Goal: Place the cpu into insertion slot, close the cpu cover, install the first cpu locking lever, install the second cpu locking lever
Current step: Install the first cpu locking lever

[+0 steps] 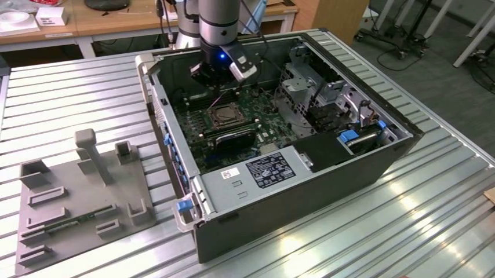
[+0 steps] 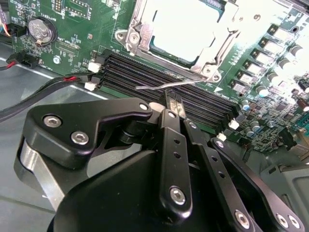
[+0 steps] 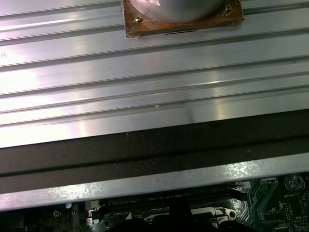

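While the gripper (image 2: 175, 103) hangs over the memory slots (image 2: 135, 72), fingers pressed together, you see the cpu (image 2: 186, 24) seated in the insertion slot (image 1: 225, 114) under the lowered cpu cover (image 2: 143, 29), with a thin locking lever (image 2: 159, 86) lying just beyond the fingertips.

Open computer case (image 1: 309, 202) on ribbed metal table (image 1: 433, 231). Grey fixture plate (image 1: 73, 200) with upright holders at 8 o'clock from case; wooden desk (image 1: 116, 23) at 11 o'clock. White label (image 1: 270, 169) and blue latch (image 1: 184, 205) on case. Second wrist view: coin battery (image 2: 39, 30) and black memory slots (image 2: 145, 77) on green motherboard (image 2: 72, 53).
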`<state>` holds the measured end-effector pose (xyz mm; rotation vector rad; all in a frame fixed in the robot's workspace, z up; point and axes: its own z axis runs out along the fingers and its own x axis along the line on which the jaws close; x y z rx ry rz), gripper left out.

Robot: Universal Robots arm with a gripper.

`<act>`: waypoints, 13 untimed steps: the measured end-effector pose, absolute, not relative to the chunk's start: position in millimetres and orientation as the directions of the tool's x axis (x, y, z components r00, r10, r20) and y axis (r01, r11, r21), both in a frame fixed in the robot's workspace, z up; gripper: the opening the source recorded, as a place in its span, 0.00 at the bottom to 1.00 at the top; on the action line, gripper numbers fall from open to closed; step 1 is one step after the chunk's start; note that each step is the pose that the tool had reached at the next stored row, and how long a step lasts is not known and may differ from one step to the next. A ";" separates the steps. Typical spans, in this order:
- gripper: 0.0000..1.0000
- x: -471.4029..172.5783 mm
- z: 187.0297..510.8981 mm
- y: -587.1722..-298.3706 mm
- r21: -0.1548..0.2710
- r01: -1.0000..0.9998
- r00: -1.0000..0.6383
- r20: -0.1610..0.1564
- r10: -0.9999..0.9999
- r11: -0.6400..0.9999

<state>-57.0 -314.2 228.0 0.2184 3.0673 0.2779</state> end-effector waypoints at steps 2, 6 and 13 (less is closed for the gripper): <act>0.11 -56.9 227.6 -314.5 0.183 0.136 -0.989 -0.041 0.145 0.974; 0.11 -56.9 227.1 -315.1 0.183 0.136 -0.989 -0.041 0.145 0.974; 0.11 -56.7 225.3 -315.2 0.183 0.135 -0.989 -0.041 0.145 0.974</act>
